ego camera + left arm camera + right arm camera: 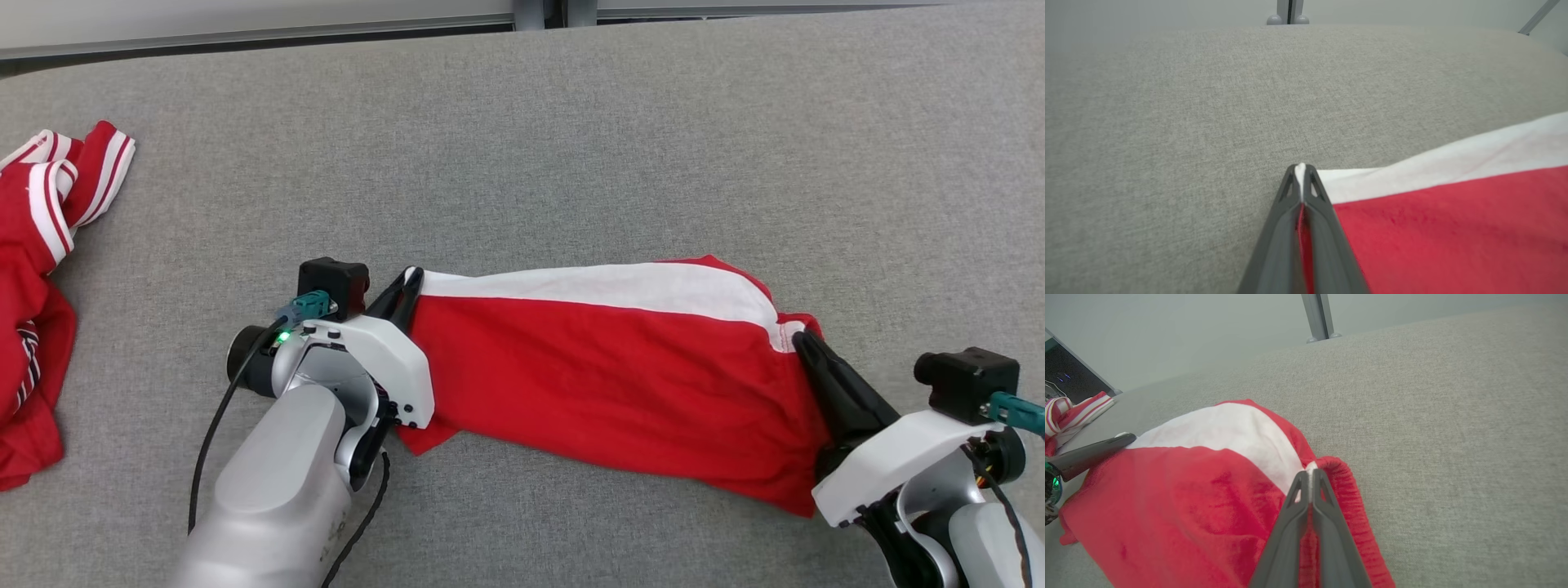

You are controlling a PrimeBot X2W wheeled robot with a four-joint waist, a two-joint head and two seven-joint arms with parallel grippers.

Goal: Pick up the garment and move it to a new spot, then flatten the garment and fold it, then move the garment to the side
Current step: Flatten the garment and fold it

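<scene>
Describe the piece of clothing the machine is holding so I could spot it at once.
On the grey table, look front and centre. The red garment with one broad white band lies stretched, its ends pinched by the left pincer and right pincer. The other red heap, far left, is crumpled with thin stripes.

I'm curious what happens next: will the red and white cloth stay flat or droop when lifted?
Probably droop: the garment bunches by the right gripper. Held at two ends, its middle would likely sag. Looks thin, so probably light.
</scene>
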